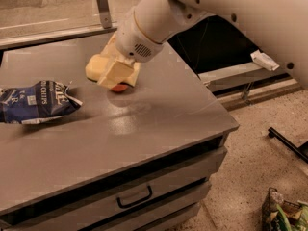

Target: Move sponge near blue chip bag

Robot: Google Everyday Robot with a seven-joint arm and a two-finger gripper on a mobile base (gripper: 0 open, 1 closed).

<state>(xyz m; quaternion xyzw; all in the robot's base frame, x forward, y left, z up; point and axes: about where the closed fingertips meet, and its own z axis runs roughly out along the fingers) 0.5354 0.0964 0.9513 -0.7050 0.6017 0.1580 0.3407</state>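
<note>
My gripper (pixel 117 72) hangs from the white arm over the middle of the grey table (pixel 163 119). It is shut on the pale yellow sponge (pixel 98 66) and holds it well above the tabletop. The sponge sticks out to the left of the fingers. The blue chip bag (pixel 36 102) lies crumpled at the table's left edge, a short gap left of the sponge. The sponge and bag do not touch.
A red apple (pixel 119 87) sits right under the gripper, mostly hidden by it. The table's front has drawers with a dark handle (pixel 134 198). A green bag (pixel 285 214) lies on the floor at lower right. A black bar (pixel 288 145) lies on the floor at right.
</note>
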